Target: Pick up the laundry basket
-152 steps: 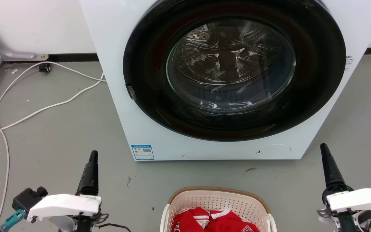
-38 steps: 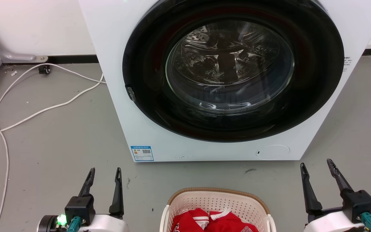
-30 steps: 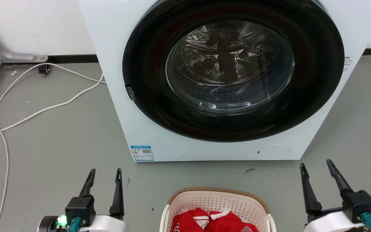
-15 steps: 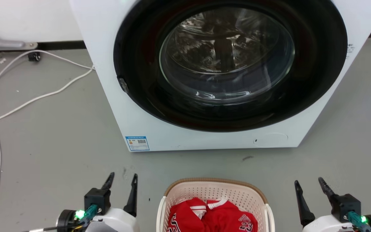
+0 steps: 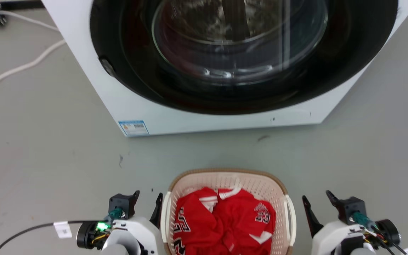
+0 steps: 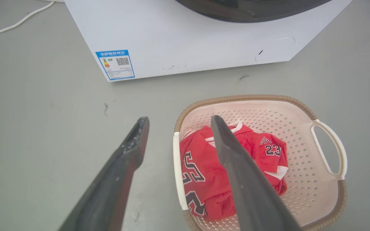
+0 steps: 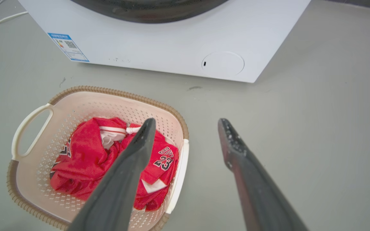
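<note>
The laundry basket [image 5: 227, 173] is sitting on the grey floor [image 5: 48, 152] just on the near side of the washing machine [image 5: 197, 118], with a crumpled red jersey [image 5: 225, 223] lying inside it. The robot is working through the approach step. The left hand [image 5: 148, 194] is hanging just beside the basket's left handle [image 5: 165, 216], and the right hand [image 5: 316, 194] is hanging near its right handle [image 5: 292, 219]. Both hands are released, fingers spread and grasping nothing.

In the wrist views each hand is pointing one finger over the basket's inside and the other over the bare floor outside, with the white handle lying between them (how high above the handles they are standing I cannot tell). The basket is not yet lifted. The next move is probably calling for both hands to be lowering over their handles, clenching together and rising evenly, so the basket is not tipping.
</note>
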